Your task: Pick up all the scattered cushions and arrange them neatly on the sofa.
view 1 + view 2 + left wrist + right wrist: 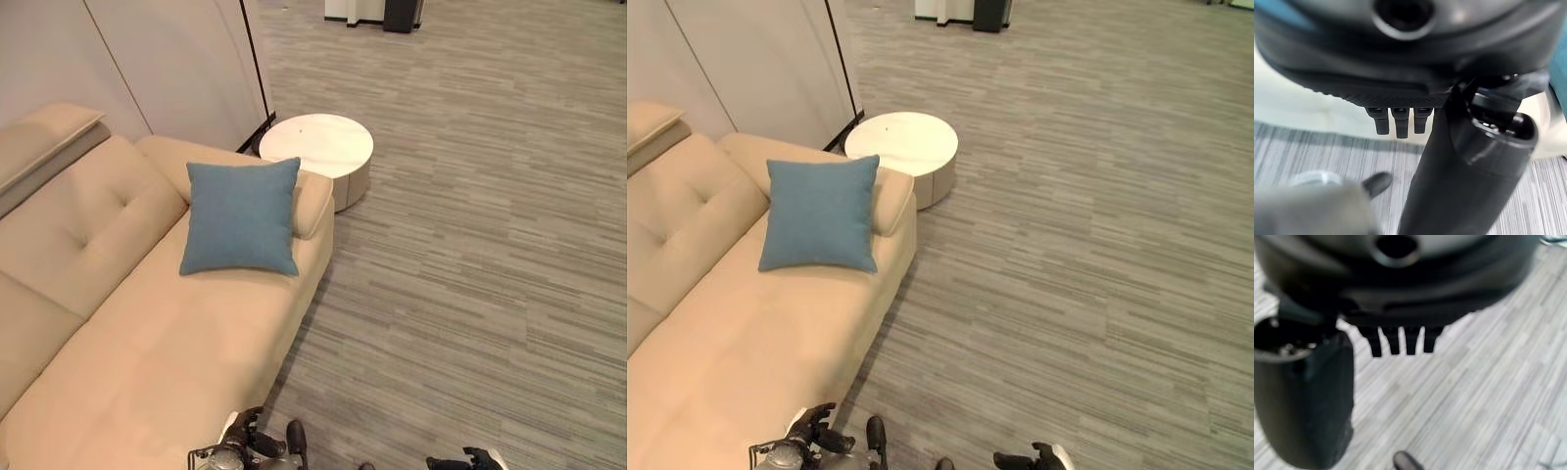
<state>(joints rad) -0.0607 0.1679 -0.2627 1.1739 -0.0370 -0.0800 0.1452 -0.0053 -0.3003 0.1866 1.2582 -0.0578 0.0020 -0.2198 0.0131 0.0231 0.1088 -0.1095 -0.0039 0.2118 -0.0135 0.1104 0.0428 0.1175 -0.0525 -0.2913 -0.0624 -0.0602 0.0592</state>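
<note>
Square blue woven cushion (241,217) on sofa (147,343)

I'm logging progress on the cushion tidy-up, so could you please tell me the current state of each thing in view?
Blue cushion: on the sofa seat, propped upright against the armrest.
Beige sofa: seat bare apart from the one cushion.
Round white side table: standing on the floor beside the armrest, nothing on top.
Left hand: open, fingers straight, holding nothing.
Right hand: open, fingers straight, holding nothing, over the floor.
</note>
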